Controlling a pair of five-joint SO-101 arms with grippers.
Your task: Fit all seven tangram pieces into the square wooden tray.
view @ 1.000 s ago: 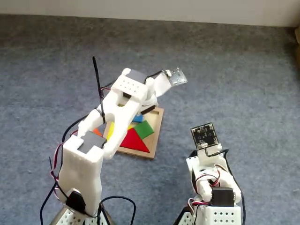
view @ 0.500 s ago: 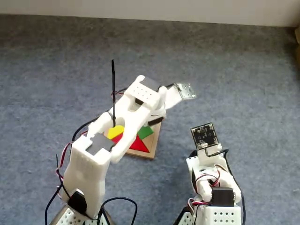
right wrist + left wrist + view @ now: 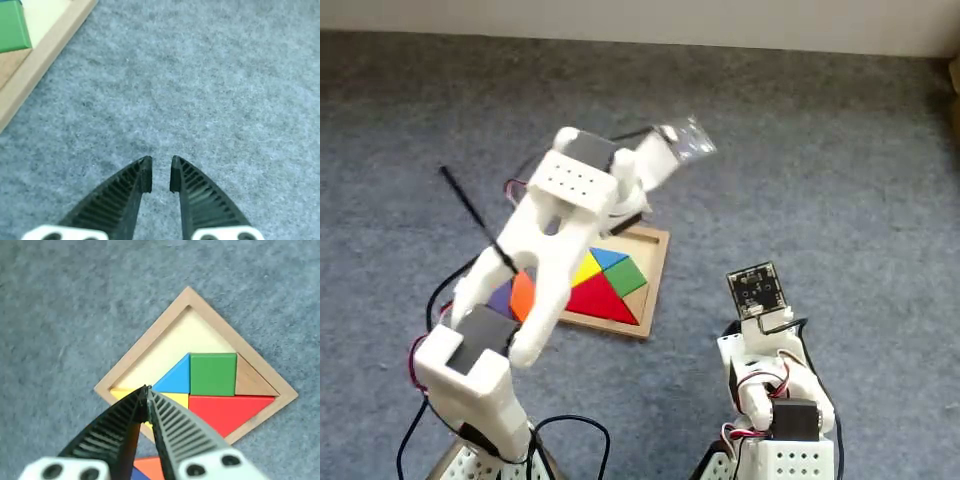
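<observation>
Free: the bare floor of the tray (image 3: 148, 338), open from above. Taken: the section holding the blue triangle (image 3: 175, 377), green square (image 3: 213, 374) and red triangle (image 3: 227, 410). My left arm (image 3: 550, 250) overhangs the tray's side. Open carpet (image 3: 200, 75) elsewhere.

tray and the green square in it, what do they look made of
The tray looks like pale, unvarnished wood: tan and matte, with a raised rim. The green square looks like painted wood, with flat, even colour and crisp edges, though plastic can't be ruled out.

Grey-blue carpet (image 3: 840, 170) across the floor, pale wall (image 3: 720, 18) along far edge
</observation>
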